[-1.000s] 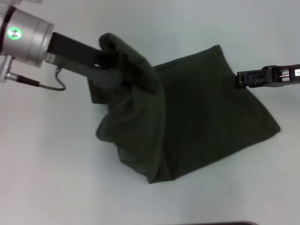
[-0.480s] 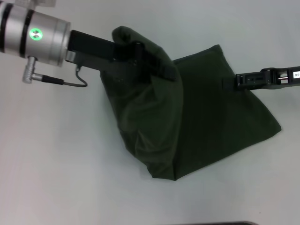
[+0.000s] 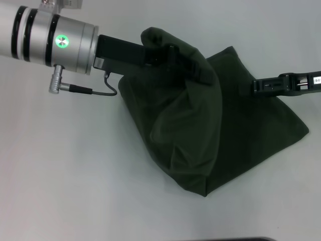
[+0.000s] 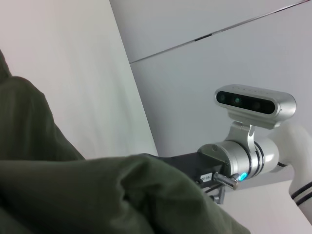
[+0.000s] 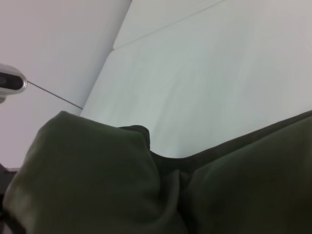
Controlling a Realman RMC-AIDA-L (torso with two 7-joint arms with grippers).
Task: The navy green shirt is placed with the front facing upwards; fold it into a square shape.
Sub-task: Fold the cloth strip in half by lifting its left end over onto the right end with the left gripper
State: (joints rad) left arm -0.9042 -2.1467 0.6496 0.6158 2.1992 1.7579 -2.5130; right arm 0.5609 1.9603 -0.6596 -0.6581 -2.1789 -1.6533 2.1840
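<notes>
Since a second ago the left gripper (image 3: pixel 173 55) has carried its lifted bunch of the navy green shirt (image 3: pixel 241 135) further toward the robot's right, so the raised fold now hangs over the middle of the garment instead of over its left edge. Cloth drapes over the left gripper's tip, and the bunch hangs from it, so it is clamped on the shirt, though the fingers themselves are buried in fabric. From that raised hump the shirt falls in a loose, creased curtain down to a pointed lower corner, while the rest lies flat on the white table (image 3: pixel 70 175), spreading toward the right. The right gripper (image 3: pixel 256 87) has stayed at the shirt's far right edge, low against the cloth; whether its fingers are spread or pressed together I cannot tell. In both wrist views the dark olive cloth fills the near foreground in rounded folds, with the pale tabletop beyond it.
</notes>
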